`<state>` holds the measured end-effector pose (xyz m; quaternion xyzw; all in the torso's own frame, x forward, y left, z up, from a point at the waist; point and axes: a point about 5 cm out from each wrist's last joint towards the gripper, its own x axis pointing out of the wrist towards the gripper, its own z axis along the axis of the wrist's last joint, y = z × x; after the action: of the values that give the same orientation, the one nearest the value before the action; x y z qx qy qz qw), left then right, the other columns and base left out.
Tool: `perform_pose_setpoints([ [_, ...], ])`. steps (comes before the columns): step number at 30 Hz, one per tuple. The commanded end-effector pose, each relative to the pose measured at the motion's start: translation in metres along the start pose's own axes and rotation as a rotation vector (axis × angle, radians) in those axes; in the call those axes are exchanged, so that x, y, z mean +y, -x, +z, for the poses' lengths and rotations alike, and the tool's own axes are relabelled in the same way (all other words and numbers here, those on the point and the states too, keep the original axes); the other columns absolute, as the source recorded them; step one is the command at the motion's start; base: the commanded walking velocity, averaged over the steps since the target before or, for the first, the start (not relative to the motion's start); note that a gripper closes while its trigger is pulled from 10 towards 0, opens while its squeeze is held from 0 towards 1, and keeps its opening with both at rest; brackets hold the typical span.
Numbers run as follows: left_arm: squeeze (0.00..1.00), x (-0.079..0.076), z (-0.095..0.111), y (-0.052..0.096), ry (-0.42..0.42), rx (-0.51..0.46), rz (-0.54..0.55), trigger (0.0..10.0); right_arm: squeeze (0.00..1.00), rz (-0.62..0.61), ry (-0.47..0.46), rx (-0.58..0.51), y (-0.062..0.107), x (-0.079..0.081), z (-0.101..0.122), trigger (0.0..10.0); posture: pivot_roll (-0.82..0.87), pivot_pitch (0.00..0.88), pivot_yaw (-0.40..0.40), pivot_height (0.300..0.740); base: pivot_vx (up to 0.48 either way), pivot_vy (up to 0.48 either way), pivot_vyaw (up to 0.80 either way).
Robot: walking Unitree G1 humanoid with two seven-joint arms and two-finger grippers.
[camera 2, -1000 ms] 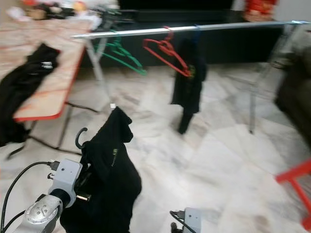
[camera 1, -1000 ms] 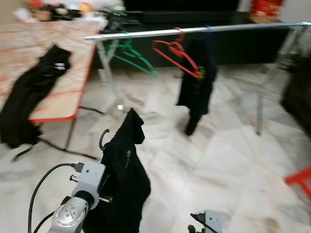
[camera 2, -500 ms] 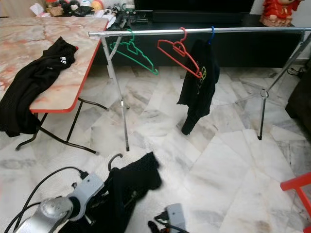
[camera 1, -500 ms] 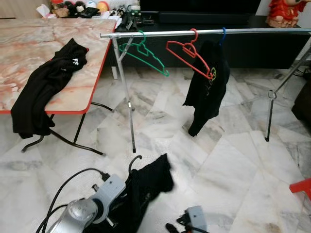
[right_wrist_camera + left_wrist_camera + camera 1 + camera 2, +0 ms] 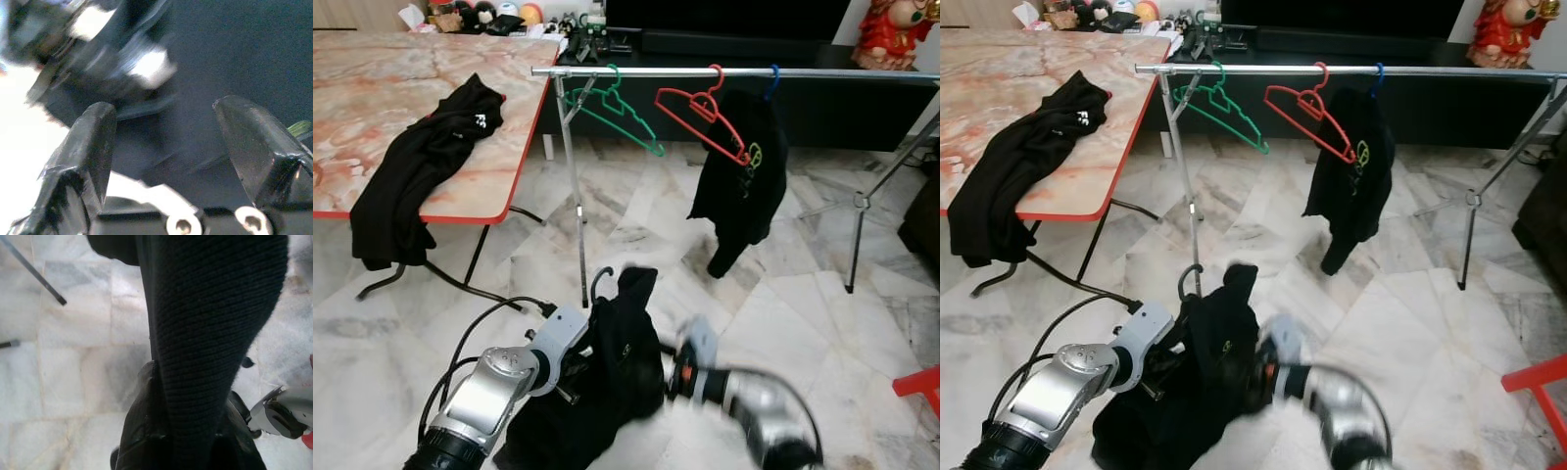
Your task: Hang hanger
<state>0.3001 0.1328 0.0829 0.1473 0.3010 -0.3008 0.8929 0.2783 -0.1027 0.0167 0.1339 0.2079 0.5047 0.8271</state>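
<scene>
A black garment (image 5: 612, 377) hangs on a hanger whose black hook (image 5: 598, 283) sticks up above it. My left gripper (image 5: 579, 354) holds it high over the floor, shut on the hanger beneath the cloth, which covers its fingers (image 5: 146, 431). My right gripper (image 5: 166, 127) is open and faces the garment at close range. The right arm (image 5: 739, 392) is blurred and reaches the garment's right side. Ahead stands the silver rail (image 5: 734, 71) with a green hanger (image 5: 617, 103), a red hanger (image 5: 705, 122) and a black shirt (image 5: 744, 176) on a blue hook.
A marble-topped table (image 5: 372, 88) with a red edge stands at the left, a black garment (image 5: 421, 157) draped over it. The rail's near leg (image 5: 573, 196) is just beyond my grippers. A red stool (image 5: 920, 380) is at the right edge.
The camera has shifted and the picture has sharpened. My right arm has swung up from the bottom edge to the garment. The left gripper keeps its hold.
</scene>
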Motion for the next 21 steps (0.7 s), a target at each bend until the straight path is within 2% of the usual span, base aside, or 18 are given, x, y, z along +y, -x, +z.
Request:
perform_pose_setpoints([
  [1, 0.00, -0.001, 0.004, -0.002, 0.006, 0.006, -0.011, 10.0, 0.00, 0.023, -0.011, 0.016, 0.006, -0.002, 0.000, 10.0, 0.06, 0.135, -0.054, 0.740, 0.000, 0.000, 0.00],
  [6, 0.00, -0.002, 0.013, -0.007, 0.036, 0.001, -0.027, 10.0, 0.00, 0.000, 0.016, 0.057, 0.011, -0.004, -0.004, 10.0, 0.05, 0.124, -0.052, 0.740, 0.000, 0.000, 0.00],
  [10, 0.00, -0.004, 0.021, -0.006, 0.031, -0.011, -0.076, 10.0, 0.00, -0.086, 0.013, 0.044, 0.011, -0.006, -0.009, 10.0, 0.05, 0.123, -0.050, 0.740, 0.000, 0.000, 0.00],
  [12, 0.00, -0.005, 0.027, -0.006, 0.049, -0.020, -0.092, 10.0, 0.00, -0.043, -0.027, 0.071, 0.010, -0.003, -0.015, 10.0, 0.06, 0.135, -0.054, 0.740, 0.000, 0.000, 0.00],
  [14, 0.00, -0.006, 0.032, -0.006, 0.053, -0.036, -0.110, 10.0, 0.00, -0.035, -0.012, 0.093, 0.011, -0.002, -0.017, 10.0, 0.06, 0.137, -0.054, 0.740, 0.000, 0.000, 0.00],
  [17, 0.00, -0.011, 0.043, -0.005, 0.027, -0.057, -0.147, 10.0, 0.00, -0.136, 0.017, 0.080, 0.014, -0.007, -0.017, 10.0, 0.06, 0.143, -0.053, 0.740, 0.000, 0.000, 0.00],
  [18, 0.00, -0.011, 0.043, -0.005, 0.027, -0.057, -0.147, 10.0, 0.00, -0.136, 0.017, 0.080, 0.014, -0.007, -0.017, 10.0, 0.06, 0.143, -0.053, 0.740, 0.000, 0.000, 0.00],
  [19, 0.00, -0.012, 0.046, -0.004, 0.020, -0.060, -0.161, 10.0, 0.00, -0.201, 0.033, 0.059, 0.015, -0.011, -0.016, 10.0, 0.06, 0.144, -0.050, 0.740, 0.000, 0.000, 0.00],
  [21, 0.00, -0.012, 0.047, -0.004, 0.019, -0.061, -0.165, 10.0, 0.00, -0.219, 0.039, 0.052, 0.016, -0.012, -0.015, 10.0, 0.06, 0.144, -0.050, 0.740, 0.000, 0.000, 0.00],
])
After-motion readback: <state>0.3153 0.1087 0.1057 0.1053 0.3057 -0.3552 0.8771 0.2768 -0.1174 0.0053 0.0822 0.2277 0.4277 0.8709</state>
